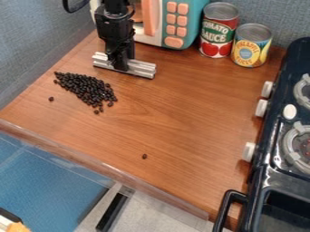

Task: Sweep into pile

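Observation:
The black gripper (125, 67) hangs down at the upper left of the wooden counter, in front of the toy microwave. A silvery-grey bar-shaped sweeping tool (140, 68) lies crosswise at its lower end, low over or on the counter. How the fingers stand around it cannot be made out. Just below and left of the tool, apart from it, is a pile of dark beans (88, 89), stretched from upper left to lower right. A lone bean (50, 99) lies left of the pile, and another bean (144, 156) lies by itself near the front.
A teal and white toy microwave (171, 22) stands at the back. Beside it are a tomato can (218, 30) and a pineapple can (250, 45). A dark toy stove (279, 149) with white knobs borders the right side. A clear raised strip (109, 171) runs along the counter's front edge.

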